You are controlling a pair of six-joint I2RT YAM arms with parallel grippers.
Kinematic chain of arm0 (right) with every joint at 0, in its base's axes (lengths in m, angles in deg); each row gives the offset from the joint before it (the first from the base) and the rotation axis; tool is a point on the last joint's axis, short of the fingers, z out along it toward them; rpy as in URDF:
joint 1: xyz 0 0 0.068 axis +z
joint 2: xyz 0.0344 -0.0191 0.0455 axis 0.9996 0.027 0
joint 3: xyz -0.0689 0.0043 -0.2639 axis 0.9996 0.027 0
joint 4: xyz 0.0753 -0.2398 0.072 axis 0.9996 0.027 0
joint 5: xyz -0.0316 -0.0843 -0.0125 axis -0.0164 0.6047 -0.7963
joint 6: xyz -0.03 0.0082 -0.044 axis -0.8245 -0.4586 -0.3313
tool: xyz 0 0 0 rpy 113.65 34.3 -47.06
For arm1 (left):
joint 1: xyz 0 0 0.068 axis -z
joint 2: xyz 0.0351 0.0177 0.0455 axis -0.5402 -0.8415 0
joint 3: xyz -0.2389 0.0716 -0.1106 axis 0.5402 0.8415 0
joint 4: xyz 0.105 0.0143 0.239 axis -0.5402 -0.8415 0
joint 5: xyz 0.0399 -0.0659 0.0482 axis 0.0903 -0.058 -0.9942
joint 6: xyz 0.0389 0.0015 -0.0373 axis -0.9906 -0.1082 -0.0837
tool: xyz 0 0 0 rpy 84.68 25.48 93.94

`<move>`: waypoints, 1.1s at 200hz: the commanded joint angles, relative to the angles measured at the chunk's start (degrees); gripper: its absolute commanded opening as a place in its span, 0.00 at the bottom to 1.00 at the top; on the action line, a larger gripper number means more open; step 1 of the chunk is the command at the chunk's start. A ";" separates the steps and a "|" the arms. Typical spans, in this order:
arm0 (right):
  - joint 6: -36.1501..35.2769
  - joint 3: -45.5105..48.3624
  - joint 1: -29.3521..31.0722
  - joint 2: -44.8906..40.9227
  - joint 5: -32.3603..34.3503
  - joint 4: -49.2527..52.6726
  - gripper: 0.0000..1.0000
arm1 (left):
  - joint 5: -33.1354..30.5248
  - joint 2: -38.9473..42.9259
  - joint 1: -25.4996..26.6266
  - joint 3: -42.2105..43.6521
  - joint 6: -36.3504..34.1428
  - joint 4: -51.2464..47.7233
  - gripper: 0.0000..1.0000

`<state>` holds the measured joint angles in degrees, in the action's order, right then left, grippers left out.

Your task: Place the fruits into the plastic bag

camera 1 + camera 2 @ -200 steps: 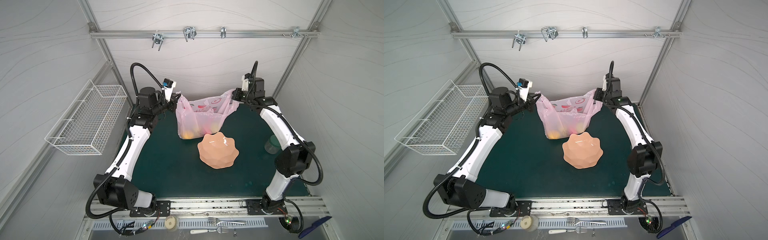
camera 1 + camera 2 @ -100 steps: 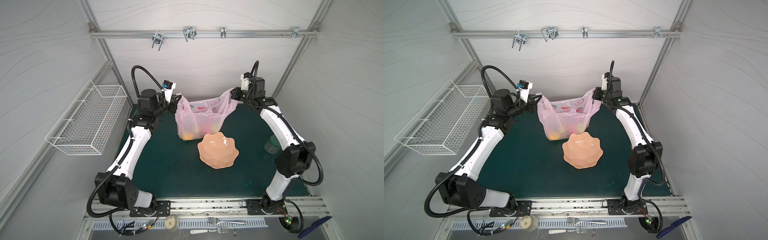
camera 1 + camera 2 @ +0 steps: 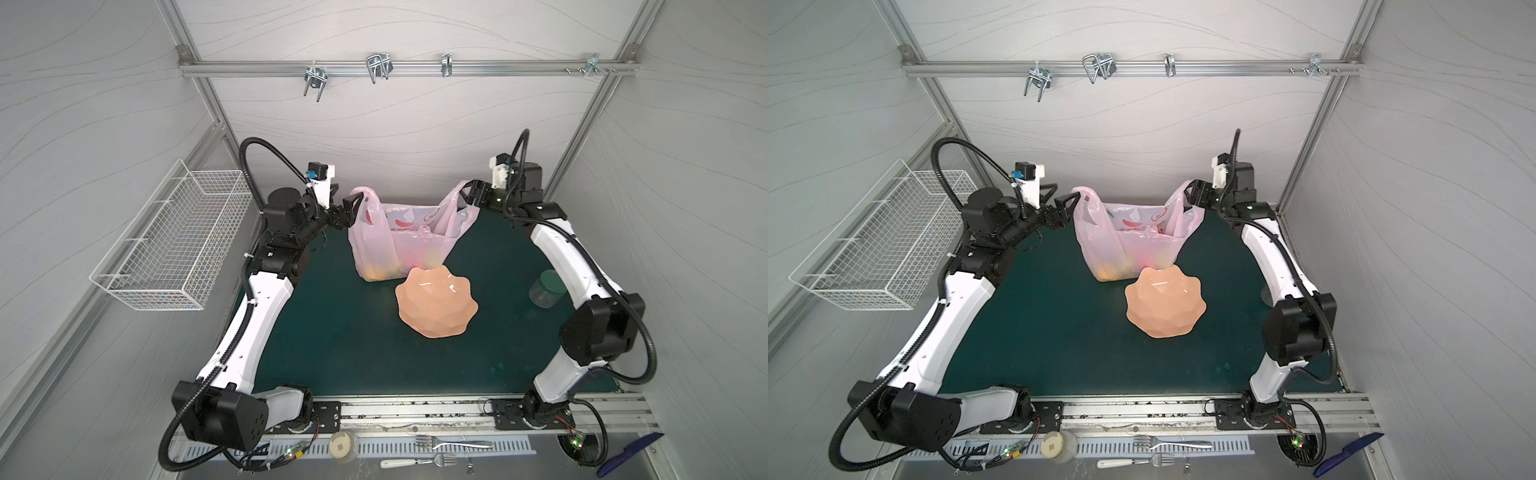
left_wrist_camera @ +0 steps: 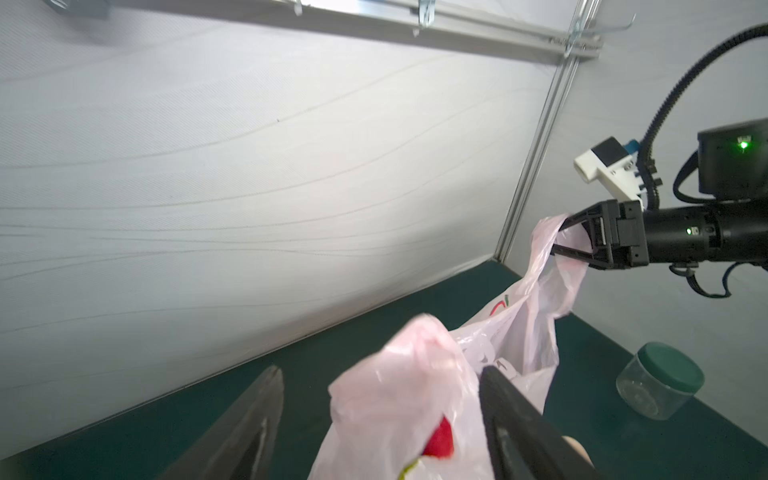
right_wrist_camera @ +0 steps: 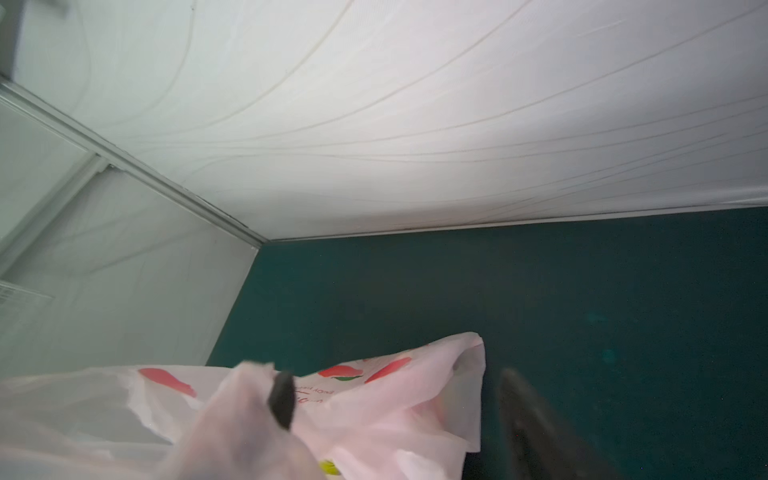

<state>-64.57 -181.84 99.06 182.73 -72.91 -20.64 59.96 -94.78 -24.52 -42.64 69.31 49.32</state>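
Plastic bag (image 3: 399,237) stands upper-middle in both top views, with the fruits (image 3: 377,271) showing yellow and red through its bottom. Left gripper (image 4: 380,374) and right gripper (image 5: 397,378) both have fingers apart, a handle lying loose between each pair. Risk: the unheld handles drop, the bag slumps and fruit spills toward the bowl (image 3: 435,301). Dark lettering on the bag is unreadable; no brand legible.

Overhead stereo pair, two wrist close-ups

Toy fruits (image 3: 376,271) are mere yellow-red smudges through the thin translucent pink plastic bag (image 3: 370,232); in a top view the right arm (image 3: 1273,257) mostly hides the green-lidded clear jar (image 3: 1264,296).
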 commanded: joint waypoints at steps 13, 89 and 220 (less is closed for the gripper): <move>-1.97 5.36 -6.98 -10.64 -2.96 -0.47 0.99 | -8.13 6.54 -0.35 -3.20 4.77 -0.44 0.88; -8.96 23.02 -13.42 -18.73 7.98 0.13 0.99 | -26.19 13.43 -0.33 6.54 3.03 -11.83 1.00; -18.20 67.19 -6.24 -18.74 17.07 -48.56 0.99 | -25.32 8.32 -15.41 54.75 0.67 32.49 0.99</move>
<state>-78.50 -116.90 89.62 162.78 -58.13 -52.99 32.38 -83.09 -39.84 10.00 71.03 64.07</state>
